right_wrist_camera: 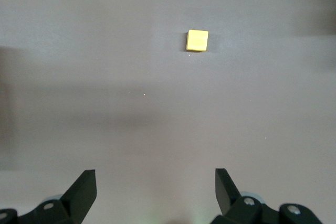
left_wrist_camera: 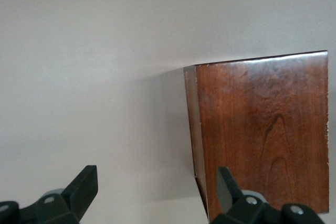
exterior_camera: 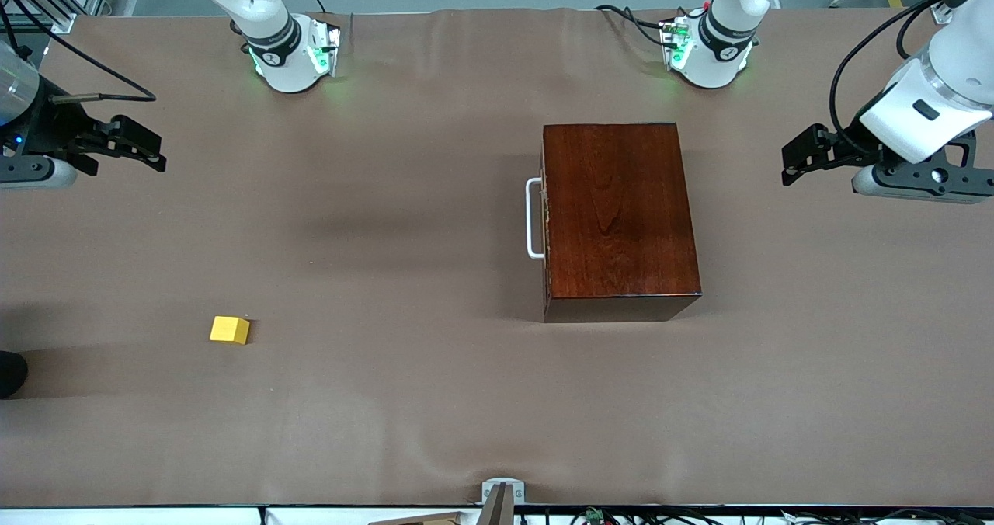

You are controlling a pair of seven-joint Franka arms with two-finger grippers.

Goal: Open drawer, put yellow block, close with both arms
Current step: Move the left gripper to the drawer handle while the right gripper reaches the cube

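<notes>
The reddish-brown wooden box (exterior_camera: pixel 617 218) stands toward the left arm's end of the table, its drawer pushed in, with the white bar handle (exterior_camera: pixel 533 218) facing the right arm's end. The box (left_wrist_camera: pixel 268 140) also fills part of the left wrist view. The yellow block (exterior_camera: pixel 230 329) lies on the table toward the right arm's end, nearer the front camera than the box; the block (right_wrist_camera: pixel 197 40) shows in the right wrist view too. My left gripper (exterior_camera: pixel 794 160) hangs open beside the box, holding nothing. My right gripper (exterior_camera: pixel 151 148) hangs open over the table's end, apart from the block.
The brown table cover (exterior_camera: pixel 388 238) lies bare between block and box. Both arm bases (exterior_camera: pixel 299 55) (exterior_camera: pixel 703 51) glow green at the table's farthest edge. A small metal bracket (exterior_camera: pixel 502 494) sits at the nearest edge.
</notes>
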